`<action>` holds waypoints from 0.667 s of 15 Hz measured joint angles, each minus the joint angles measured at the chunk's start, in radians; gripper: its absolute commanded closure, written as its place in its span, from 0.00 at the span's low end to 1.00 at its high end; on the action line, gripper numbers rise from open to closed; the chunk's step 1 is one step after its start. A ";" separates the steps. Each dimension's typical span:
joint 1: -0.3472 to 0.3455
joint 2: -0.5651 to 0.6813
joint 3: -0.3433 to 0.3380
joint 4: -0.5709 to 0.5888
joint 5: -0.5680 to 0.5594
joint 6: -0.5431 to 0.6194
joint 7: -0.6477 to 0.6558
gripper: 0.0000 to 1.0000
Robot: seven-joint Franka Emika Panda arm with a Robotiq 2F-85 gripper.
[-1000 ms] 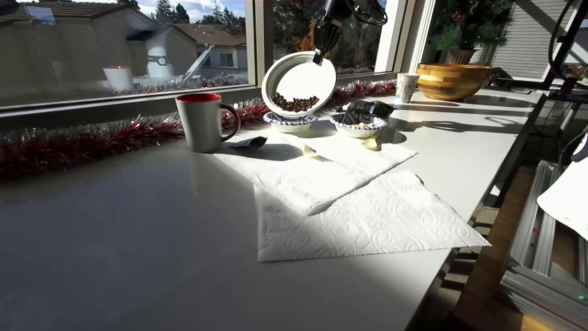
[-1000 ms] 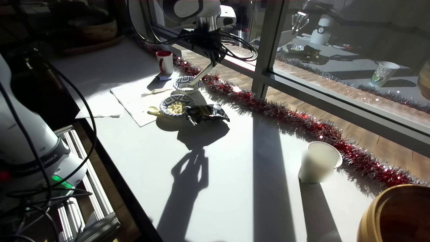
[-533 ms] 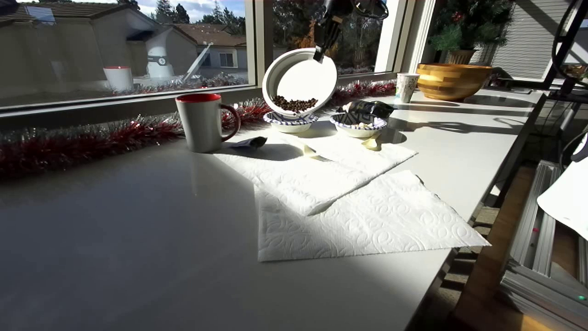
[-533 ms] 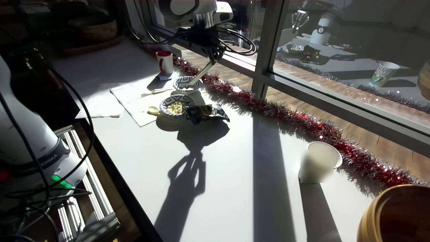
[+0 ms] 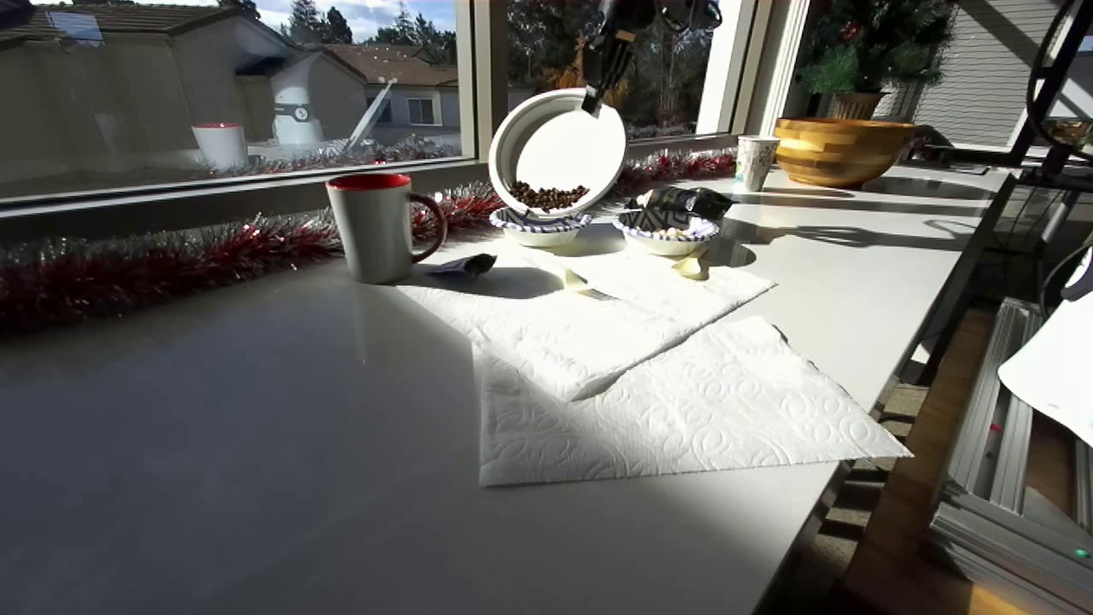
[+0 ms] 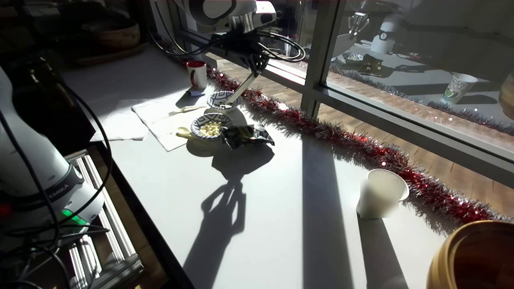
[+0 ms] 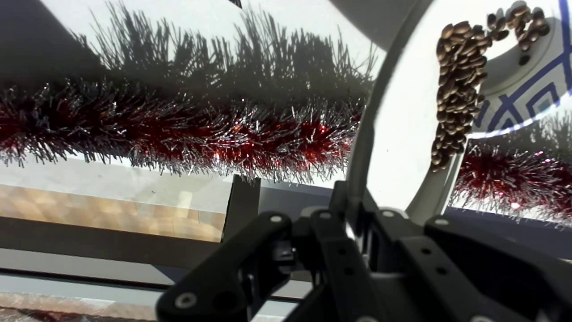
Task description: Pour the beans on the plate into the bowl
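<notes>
The pincer (image 5: 591, 109) grips the tilted plate (image 5: 570, 147) by its rim. Below the pincer, beans (image 7: 460, 85) lie on the plate and in the bowl (image 5: 541, 237).

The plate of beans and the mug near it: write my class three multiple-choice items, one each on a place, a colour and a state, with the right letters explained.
1. Where is the plate?
A. In the wooden bowl
B. On the paper towels
C. Over the bowl nearer the mug

2. Besides white, which colour is on the mug?
A. Red
B. Green
C. Yellow

3. How is the plate?
A. Lying flat
B. Tilted, its rim gripped by the hand
C. Turned upside down

1 C: in both exterior views the plate's lower edge is over that bowl.
2 A: both exterior views show red on it.
3 B: in the wrist view the hand grips the rim; in an exterior view the beans heap at the lower edge.
</notes>
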 measured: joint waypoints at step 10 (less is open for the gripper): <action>0.015 -0.013 0.000 -0.001 -0.086 0.007 0.064 0.99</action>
